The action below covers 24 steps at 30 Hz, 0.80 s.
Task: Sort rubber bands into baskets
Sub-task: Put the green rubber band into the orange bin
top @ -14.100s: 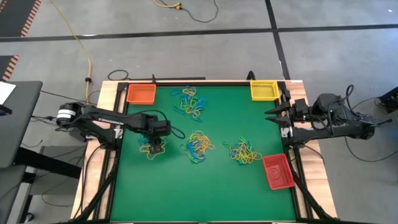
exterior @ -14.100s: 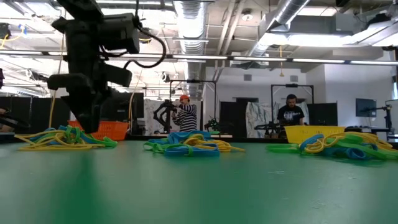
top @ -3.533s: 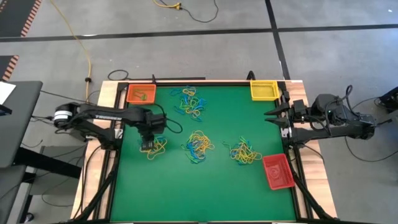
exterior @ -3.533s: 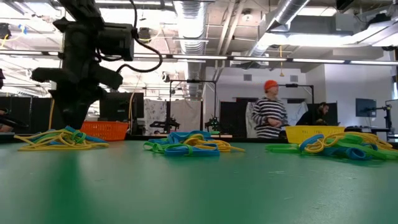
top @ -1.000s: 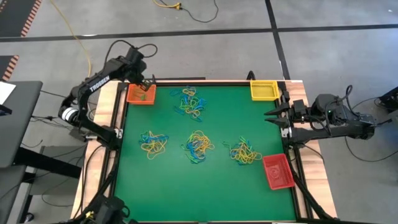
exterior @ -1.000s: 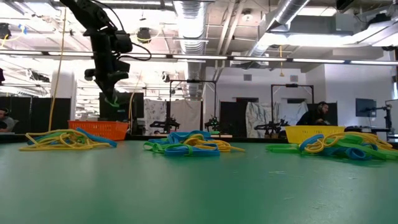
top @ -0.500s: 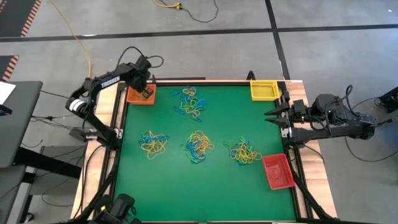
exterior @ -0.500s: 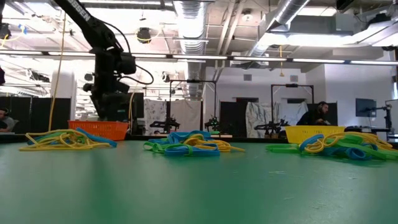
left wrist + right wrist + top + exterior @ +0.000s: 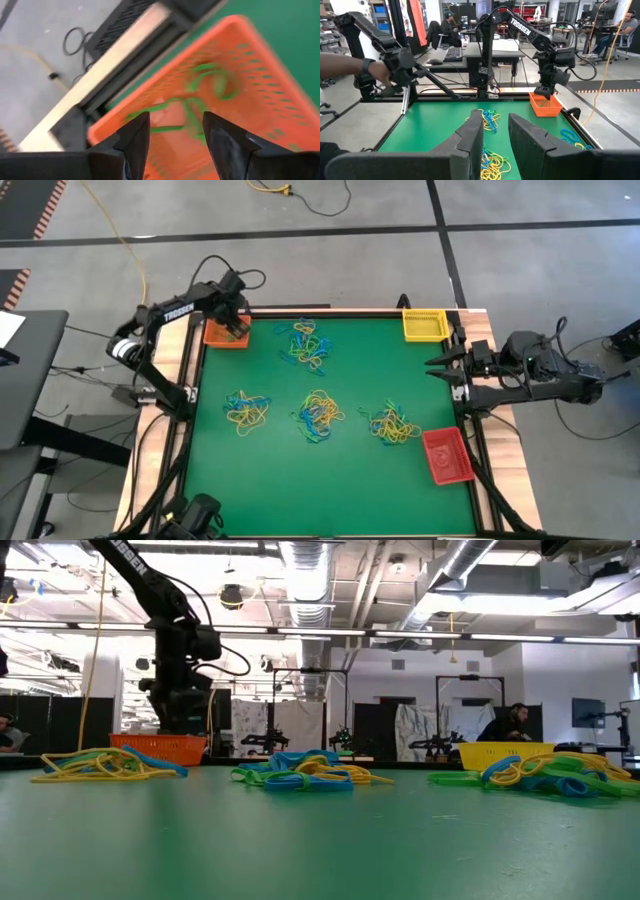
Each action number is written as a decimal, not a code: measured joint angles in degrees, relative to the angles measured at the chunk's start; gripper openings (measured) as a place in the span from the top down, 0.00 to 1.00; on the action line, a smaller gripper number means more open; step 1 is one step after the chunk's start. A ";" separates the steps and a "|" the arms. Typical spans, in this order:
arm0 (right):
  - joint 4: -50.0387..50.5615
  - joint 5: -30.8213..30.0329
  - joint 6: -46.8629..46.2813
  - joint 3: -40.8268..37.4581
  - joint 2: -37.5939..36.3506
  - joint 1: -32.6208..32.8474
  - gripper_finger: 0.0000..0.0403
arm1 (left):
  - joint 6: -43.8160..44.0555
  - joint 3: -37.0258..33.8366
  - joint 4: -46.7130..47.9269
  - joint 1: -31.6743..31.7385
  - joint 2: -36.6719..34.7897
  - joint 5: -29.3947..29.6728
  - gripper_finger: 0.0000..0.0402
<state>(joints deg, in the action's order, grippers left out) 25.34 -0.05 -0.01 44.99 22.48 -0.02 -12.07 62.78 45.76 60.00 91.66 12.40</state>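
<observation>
I have the left gripper [image 9: 172, 135] low over the orange basket [image 9: 222, 333] at the far left corner of the mat [image 9: 330, 480]; through its wrist camera the fingers stand apart with nothing between them, and green bands [image 9: 202, 90] lie loose on the basket floor just past the tips. The right gripper [image 9: 495, 131] waits at the right edge of the table, fingers partly open and empty. The rest of the bands [image 9: 322, 414] sit in four tangled heaps on the mat: one near the orange basket, three in a row across the middle. I judge them light, soft and stretchy, and they cling to each other, so a careless pinch would likely drag out a clump of mixed colours. I would take one strand where it loops clear at a heap's edge, pinching across the thin rubber, and lift slowly to let neighbours fall away. The yellow basket [image 9: 424, 324] is at the far right corner, the red basket [image 9: 446, 456] at the near right edge. Nothing stands between heaps and baskets; only the low basket walls and table frame need clearing.
</observation>
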 joint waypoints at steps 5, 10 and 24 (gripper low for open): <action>0.00 0.00 0.00 0.02 0.00 0.00 0.68 | -0.73 -0.02 0.28 -3.67 -2.40 -3.25 0.56; 0.00 0.00 0.00 0.00 0.00 0.00 0.68 | -1.88 0.00 1.11 -9.88 -7.94 -4.78 0.56; -0.01 0.01 0.00 0.02 0.00 0.00 0.68 | 4.80 0.02 20.15 -33.20 -19.39 -10.57 0.56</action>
<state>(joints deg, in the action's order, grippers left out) 25.33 -0.05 -0.01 45.01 22.48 -0.01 -7.27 62.81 65.90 26.80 72.27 1.83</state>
